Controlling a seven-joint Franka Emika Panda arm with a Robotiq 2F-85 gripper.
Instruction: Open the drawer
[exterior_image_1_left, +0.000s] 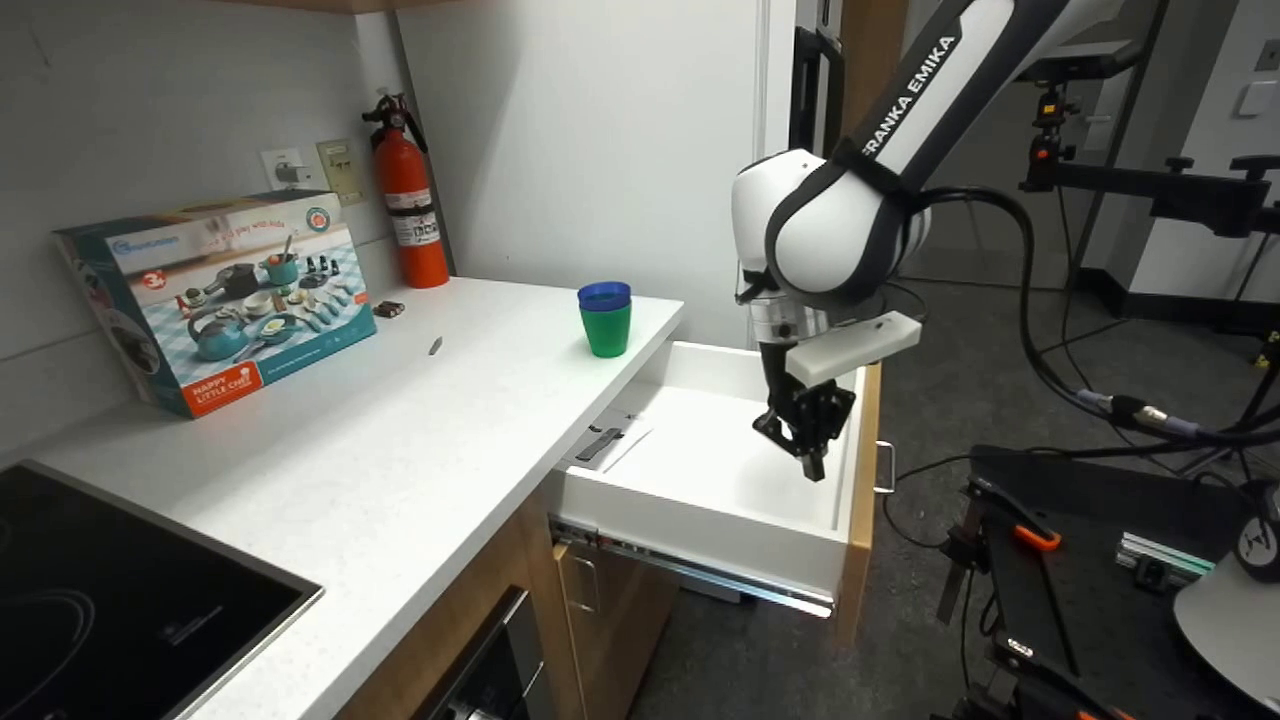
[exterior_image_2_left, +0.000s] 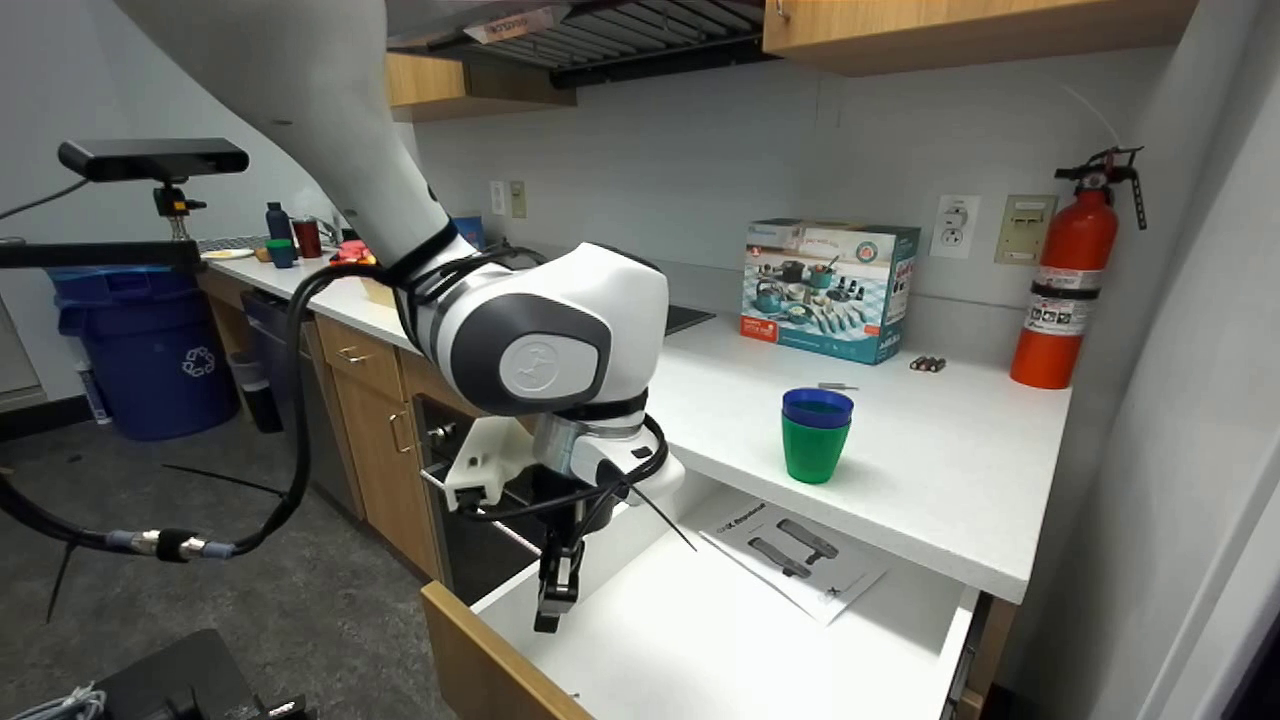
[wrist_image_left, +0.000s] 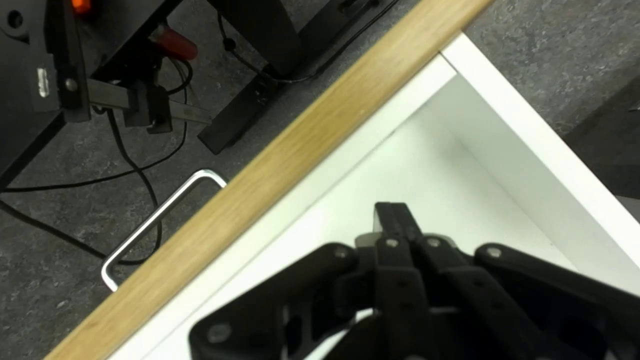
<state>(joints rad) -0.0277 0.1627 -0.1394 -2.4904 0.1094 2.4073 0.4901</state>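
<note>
Grey floor (wrist_image_left: 560, 50) below black two-fingered claw (wrist_image_left: 395, 215) | fully narrowed, empty | white tan-wood-fronted drawer (exterior_image_1_left: 700, 528) beneath, well out | judged not done, drawer motion left

I'm counting one open drawer (exterior_image_1_left: 690, 515), and a single handle (wrist_image_left: 151, 220) is standing out from its front. One sheet of paper (exterior_image_2_left: 835, 592) is lying inside, showing two printed devices (exterior_image_2_left: 806, 539). One arm (exterior_image_1_left: 835, 225) is carrying one gripper (wrist_image_left: 392, 212), and two fingers (wrist_image_left: 406, 226) are showing on it. On the near counter (exterior_image_1_left: 430, 430) two cups (exterior_image_2_left: 814, 445) are standing nested, one blue and one green; one fire extinguisher (exterior_image_1_left: 408, 200), one printed box (exterior_image_1_left: 250, 300) and one black cooktop (exterior_image_1_left: 120, 610) are sharing it. I'm finding four wall plates (exterior_image_2_left: 1022, 232) in an exterior view; overhead there, two wooden cabinets (exterior_image_2_left: 960, 38) and one range hood (exterior_image_2_left: 640, 40) are hanging. The little cylinders (exterior_image_2_left: 928, 364) are lying too bunched for me to count.
</note>
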